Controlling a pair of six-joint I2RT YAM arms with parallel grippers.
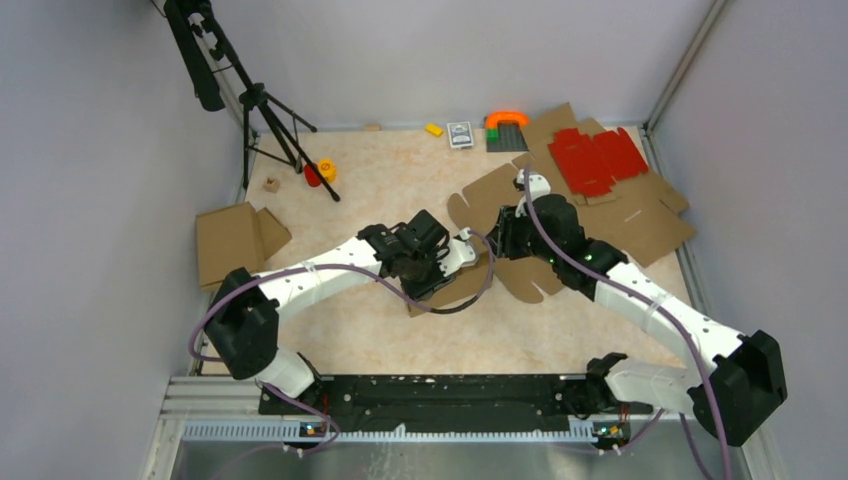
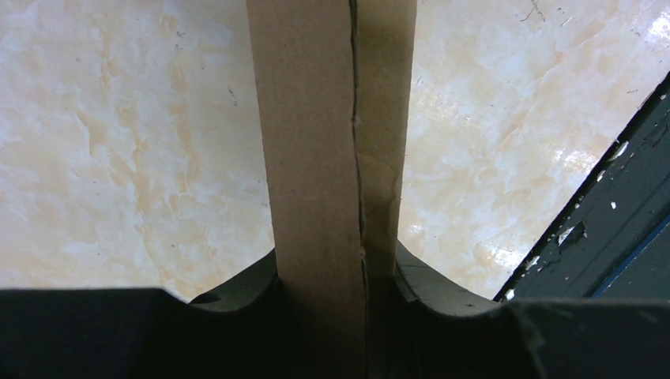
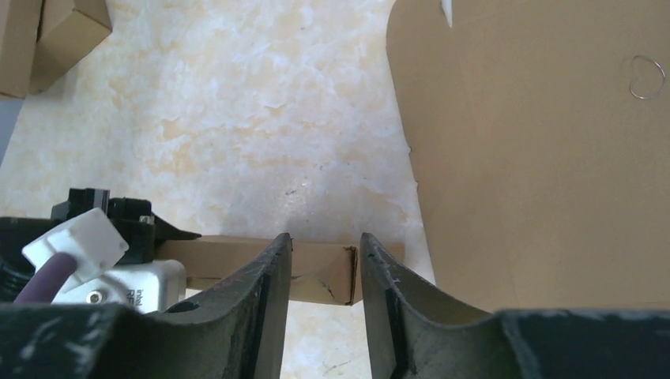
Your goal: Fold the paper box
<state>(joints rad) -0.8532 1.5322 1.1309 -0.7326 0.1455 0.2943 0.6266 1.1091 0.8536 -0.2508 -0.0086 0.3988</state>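
The paper box [image 1: 487,197] is a brown die-cut cardboard piece in the middle of the table, partly folded. My left gripper [image 1: 438,262] is shut on a folded double-layer strip of it [image 2: 316,142], which stands upright between the pads [image 2: 254,278]. My right gripper [image 1: 503,238] hovers at the strip's end. In the right wrist view its fingers [image 3: 272,272] stand open on either side of the strip's corner [image 3: 325,268] without pressing it. A separate broad flat cardboard sheet lies to the right.
A red die-cut sheet [image 1: 595,160] lies on more brown cardboard [image 1: 655,220] at the back right. A folded carton [image 1: 235,240] sits at the left edge and a tripod [image 1: 270,120] stands at the back left. Small toys [image 1: 505,122] and a card deck [image 1: 460,133] line the back. A black rail [image 1: 430,395] runs along the near edge.
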